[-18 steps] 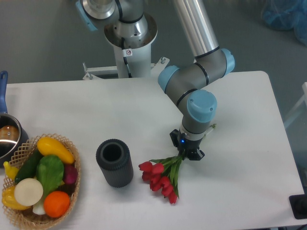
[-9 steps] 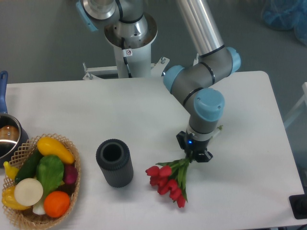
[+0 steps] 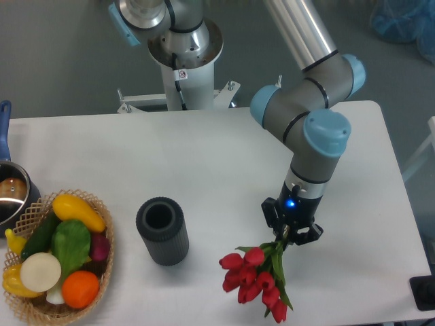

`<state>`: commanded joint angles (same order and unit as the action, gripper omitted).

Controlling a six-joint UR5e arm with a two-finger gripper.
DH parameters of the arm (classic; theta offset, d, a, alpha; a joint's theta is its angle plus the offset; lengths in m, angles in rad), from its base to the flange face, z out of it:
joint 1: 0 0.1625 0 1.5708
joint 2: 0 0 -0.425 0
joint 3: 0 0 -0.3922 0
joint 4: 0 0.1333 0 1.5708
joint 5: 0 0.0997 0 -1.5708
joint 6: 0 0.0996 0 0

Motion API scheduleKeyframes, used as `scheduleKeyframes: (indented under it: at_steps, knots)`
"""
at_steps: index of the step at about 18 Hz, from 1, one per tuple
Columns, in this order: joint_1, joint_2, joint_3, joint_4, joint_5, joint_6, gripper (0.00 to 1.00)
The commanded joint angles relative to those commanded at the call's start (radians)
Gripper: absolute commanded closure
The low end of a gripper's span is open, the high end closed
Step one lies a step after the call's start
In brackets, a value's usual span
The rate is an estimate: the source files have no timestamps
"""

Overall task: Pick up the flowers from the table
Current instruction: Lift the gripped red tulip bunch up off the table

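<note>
The flowers (image 3: 256, 278), a bunch of red tulip buds with green leaves, hang over the front right part of the white table (image 3: 204, 156). Their stems run up into my gripper (image 3: 291, 235), which is shut on them just above the leaves. The buds point down and to the left, toward the front edge. The fingers themselves are in view between the wrist and the leaves. The arm comes in from the upper right.
A dark ribbed cylinder vase (image 3: 162, 231) stands upright left of the flowers. A wicker basket of vegetables (image 3: 58, 258) sits at the front left, with a pot (image 3: 10, 193) behind it at the left edge. The robot base (image 3: 183, 61) stands behind the table.
The gripper has moved right and toward the front edge, carrying the flowers with it. The bunch now sits farther right and lower in the picture than a second ago.
</note>
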<state>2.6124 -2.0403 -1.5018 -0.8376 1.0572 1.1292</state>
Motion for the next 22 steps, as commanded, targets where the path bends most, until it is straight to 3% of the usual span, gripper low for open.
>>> scheduleKeyframes:
  at_steps: [10,22]
  knots:
    - [0.006,0.118,-0.006,-0.002,-0.310,-0.107,0.82]
    - [0.052,0.152,-0.011,-0.002,-0.411,-0.146,0.82]
